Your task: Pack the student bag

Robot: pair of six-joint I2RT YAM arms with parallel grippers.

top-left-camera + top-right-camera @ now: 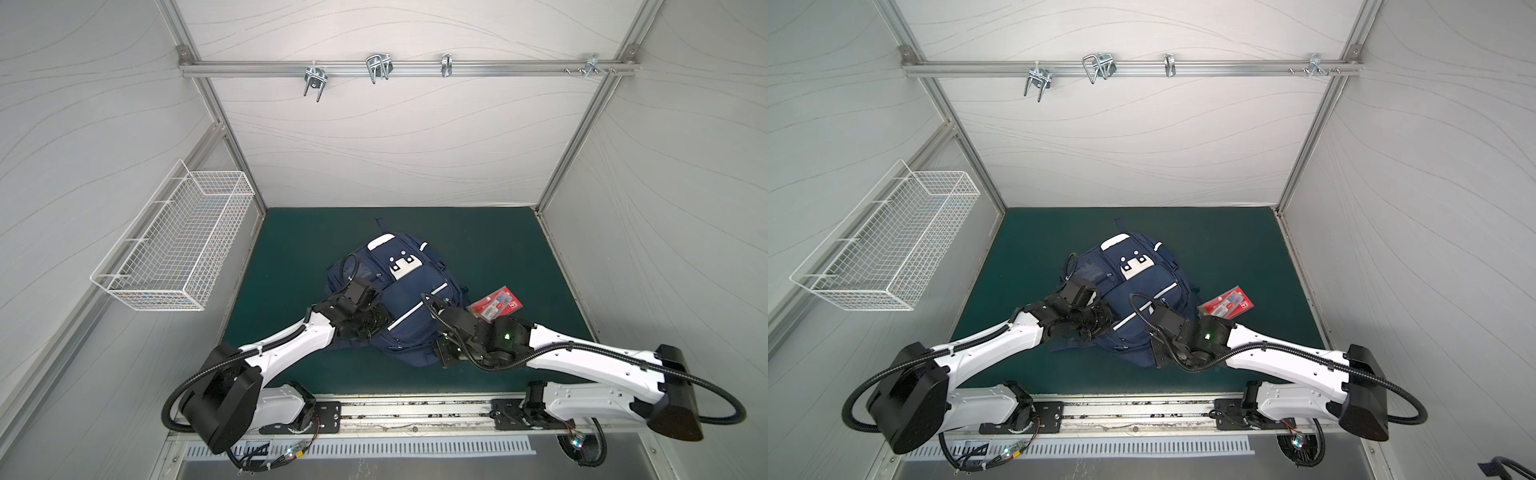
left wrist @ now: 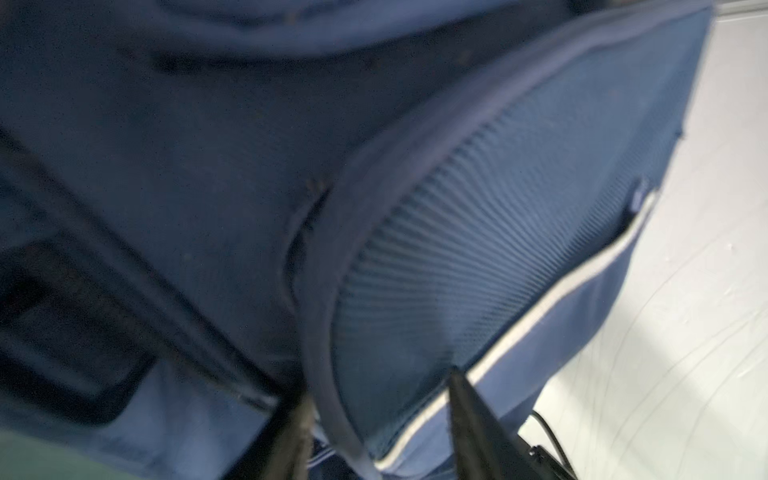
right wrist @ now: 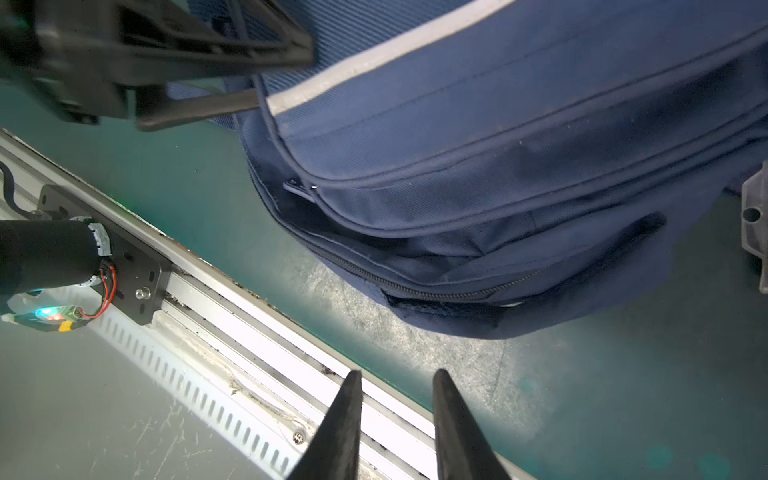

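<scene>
- Seen from above; clock directions put 12 at the back wall and 6 at the robot's base rail.
- The student bag [image 1: 409, 291], a navy backpack with white stripes and a white patch, lies flat at the middle of a green mat [image 1: 291, 249]. Its patch end points to 12.
- A red packet [image 1: 496, 305] lies on the mat just beside the bag, at its 3 o'clock, partly under the right arm.
- The left gripper [image 2: 380, 386] is at the bag's 8 o'clock edge. Its jaws stand partly apart on either side of the piped rim of the ribbed front panel, near a white stripe [image 2: 519, 332]. I cannot tell whether they are pinching the fabric.
- The right gripper [image 3: 397, 374] hangs off the bag's 5 o'clock corner, over the mat's near edge. Its jaws are narrow with a clear gap and hold nothing.
- In the right wrist view a zip pull [image 3: 300, 188] sits at the end of its track, and the toothed zip below it looks open.
- A white wire basket [image 1: 174, 249] hangs on the wall at 9 o'clock, with nothing visible in it.
- Progress, as a judgement: packing looks early. A compartment at the bag's near end gapes open and the packet is outside the bag. Loading and closing appear to remain. What is inside the bag is hidden.
</scene>
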